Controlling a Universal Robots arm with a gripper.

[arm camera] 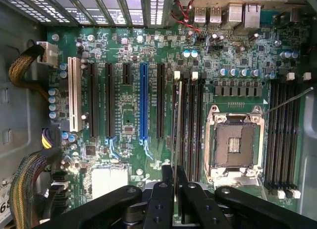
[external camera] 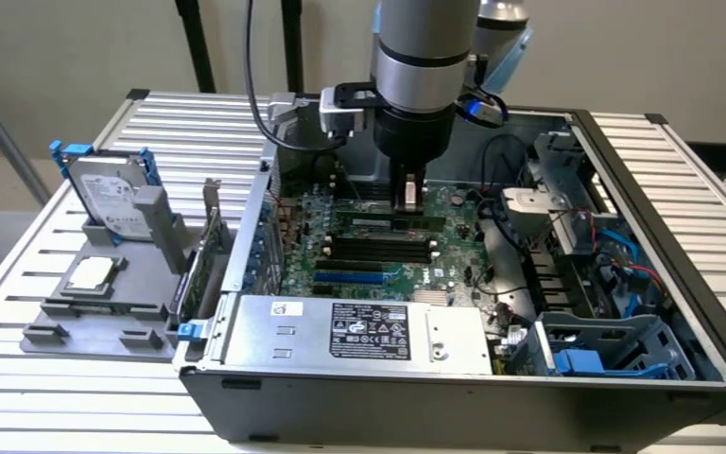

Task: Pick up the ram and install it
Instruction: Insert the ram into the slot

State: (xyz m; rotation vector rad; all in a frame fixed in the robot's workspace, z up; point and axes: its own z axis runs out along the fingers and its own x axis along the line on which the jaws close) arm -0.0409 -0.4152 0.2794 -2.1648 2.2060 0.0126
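— Holding anything, that gripper (external camera: pixel 407 200)?
— Yes. It is nearly closed on the ram (arm camera: pixel 177 125), a thin stick seen edge-on in the wrist view, pinched between the two black fingers (arm camera: pixel 162 201).
— Where is the ram?
— Inside the open case (external camera: pixel 376 407), upright above the motherboard (arm camera: pixel 124 90). In the wrist view its edge lines up with a bank of black memory slots (arm camera: pixel 190 125) just beside the open socket (arm camera: pixel 237 140), over the slot of that bank farthest from the socket. Whether it touches the slot, I cannot tell.
— And the arm (external camera: pixel 423 57)?
— Vertical, reaching into the case from above, over the middle of the board.
— What else is on the board?
— A blue slot (arm camera: pixel 143 100) and a white slot (arm camera: pixel 75 95) run parallel to the memory slots, on the side away from the socket. A second bank of black slots (arm camera: pixel 282 130) lies on the socket's other side.
— Anything more in the case?
— A silver power supply (external camera: pixel 363 331) with a printed label, along the near wall in the exterior view.
— And outside it?
— On the exterior view's left, a grey holder (external camera: pixel 98 312) rests on the slatted table (external camera: pixel 665 170). It carries a drive (external camera: pixel 105 194) with blue brackets, standing on edge, and a square silver chip (external camera: pixel 90 274), lying flat. Both are well apart from the gripper
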